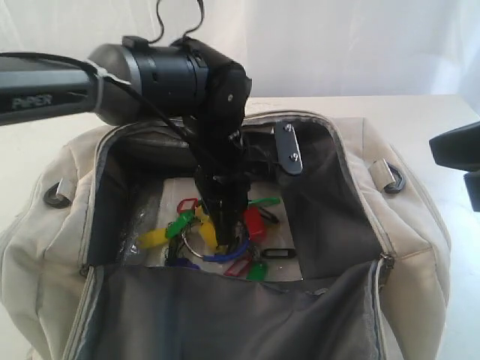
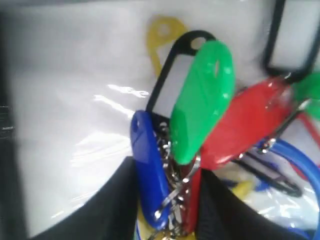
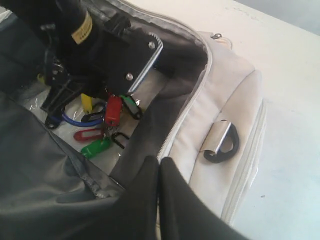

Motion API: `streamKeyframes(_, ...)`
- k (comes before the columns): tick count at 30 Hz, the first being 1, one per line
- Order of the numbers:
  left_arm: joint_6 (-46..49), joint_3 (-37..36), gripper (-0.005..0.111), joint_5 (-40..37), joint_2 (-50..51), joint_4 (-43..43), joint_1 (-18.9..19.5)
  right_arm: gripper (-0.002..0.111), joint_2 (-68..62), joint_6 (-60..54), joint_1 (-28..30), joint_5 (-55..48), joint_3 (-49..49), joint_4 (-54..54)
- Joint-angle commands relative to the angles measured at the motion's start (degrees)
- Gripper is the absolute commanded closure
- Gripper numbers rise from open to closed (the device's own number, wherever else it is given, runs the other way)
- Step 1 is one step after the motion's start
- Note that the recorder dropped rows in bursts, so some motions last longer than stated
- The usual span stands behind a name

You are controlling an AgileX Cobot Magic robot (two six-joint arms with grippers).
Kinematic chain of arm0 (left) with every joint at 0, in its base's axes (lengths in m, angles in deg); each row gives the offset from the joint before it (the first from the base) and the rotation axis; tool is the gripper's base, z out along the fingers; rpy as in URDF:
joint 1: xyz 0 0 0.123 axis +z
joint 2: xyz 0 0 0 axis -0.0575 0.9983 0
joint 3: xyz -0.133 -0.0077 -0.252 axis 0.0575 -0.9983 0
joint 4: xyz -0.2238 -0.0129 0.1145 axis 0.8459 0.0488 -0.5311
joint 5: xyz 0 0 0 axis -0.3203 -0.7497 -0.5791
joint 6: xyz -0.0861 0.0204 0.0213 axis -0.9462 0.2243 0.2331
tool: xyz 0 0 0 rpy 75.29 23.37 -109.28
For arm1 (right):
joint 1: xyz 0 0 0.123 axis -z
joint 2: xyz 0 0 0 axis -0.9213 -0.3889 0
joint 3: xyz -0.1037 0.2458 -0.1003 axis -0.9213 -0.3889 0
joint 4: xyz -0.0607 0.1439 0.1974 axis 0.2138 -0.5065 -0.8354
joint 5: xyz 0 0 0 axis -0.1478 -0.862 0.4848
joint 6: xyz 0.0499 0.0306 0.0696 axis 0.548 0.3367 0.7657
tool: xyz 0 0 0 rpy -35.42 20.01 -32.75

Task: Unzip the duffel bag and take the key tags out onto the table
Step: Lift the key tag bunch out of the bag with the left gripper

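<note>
The cream duffel bag (image 1: 409, 225) lies unzipped on the white table (image 1: 442, 112), its dark lining showing. The key tags (image 1: 251, 225), in yellow, red, green and blue, lie in a cluster on the bag's floor. My left gripper (image 1: 223, 238) reaches straight down into the bag. In the left wrist view its jaws (image 2: 167, 210) are shut on the key tags (image 2: 200, 100), pinching a blue tag, a red tag and the metal rings. My right gripper (image 3: 159, 167) is shut with nothing in it, over the bag's (image 3: 230, 100) right rim, outside the opening.
The bag's opened flap (image 1: 225, 315) hangs toward the front. A black strap ring (image 1: 391, 176) sits on the right end. Clear plastic film (image 2: 75, 125) covers the bag floor. Bare table lies right of the bag (image 3: 290, 75).
</note>
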Motion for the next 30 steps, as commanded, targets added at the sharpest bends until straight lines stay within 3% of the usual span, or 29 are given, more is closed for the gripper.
streamKeyframes(1,-0.42,-0.18,0.107,1.27,-4.88,0.17,0.01,0.108,0.11,-0.07,-0.11,0.71,-0.26,0.54)
streamKeyframes(20,-1.04,-0.18,0.107,5.52,-20.4,-1.42,0.22,0.108,0.11,-0.07,-0.11,0.76,-0.26,0.67)
streamKeyframes(30,-1.48,-0.18,0.107,-0.66,-29.09,-2.52,2.27,0.108,0.11,0.39,-0.11,0.43,-0.26,0.87)
